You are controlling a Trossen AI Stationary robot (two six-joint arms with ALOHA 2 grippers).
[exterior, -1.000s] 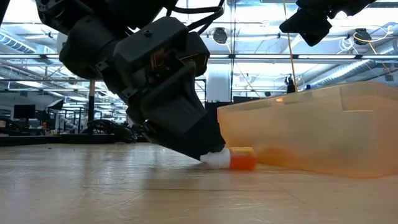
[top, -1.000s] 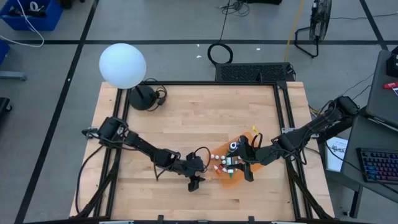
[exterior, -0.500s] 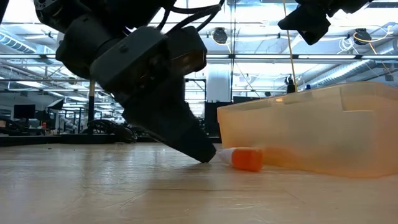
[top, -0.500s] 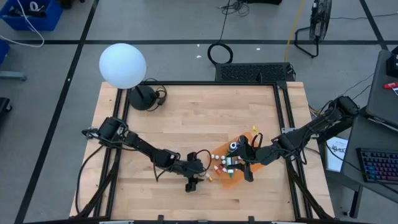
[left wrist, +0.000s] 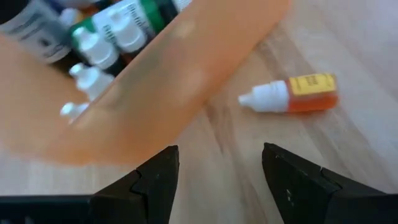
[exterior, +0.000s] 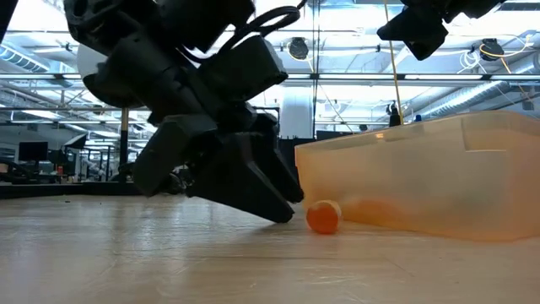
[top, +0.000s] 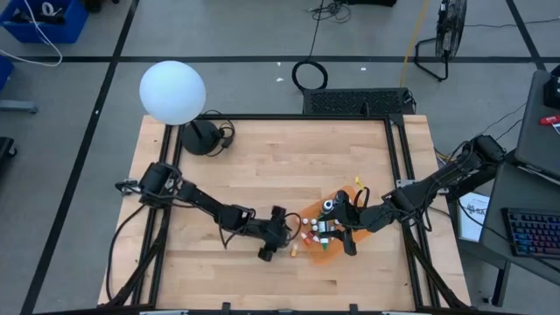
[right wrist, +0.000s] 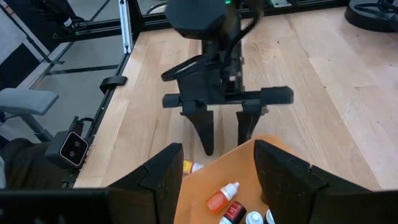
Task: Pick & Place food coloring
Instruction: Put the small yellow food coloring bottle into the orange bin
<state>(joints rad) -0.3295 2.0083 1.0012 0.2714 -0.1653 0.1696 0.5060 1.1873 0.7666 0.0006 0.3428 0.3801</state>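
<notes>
The left gripper (left wrist: 214, 171), fingers spread and empty, hovers low beside the orange tray (top: 325, 229), and the stray orange bottle (left wrist: 291, 96) lies on the table just ahead, lengthwise across its fingers.

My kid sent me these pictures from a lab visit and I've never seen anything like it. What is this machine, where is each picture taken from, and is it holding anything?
It is a robot with two dark arms at a wooden table. One picture looks straight down, one looks level across the tabletop, and two come from cameras on the arms' wrists. The left gripper is low over the wood, open and empty, beside a small orange bottle lying on its side. Next to that sits an orange tray holding more little food coloring bottles. The right gripper is over the tray, open, holding nothing. A white globe lamp stands at the far corner.
</notes>
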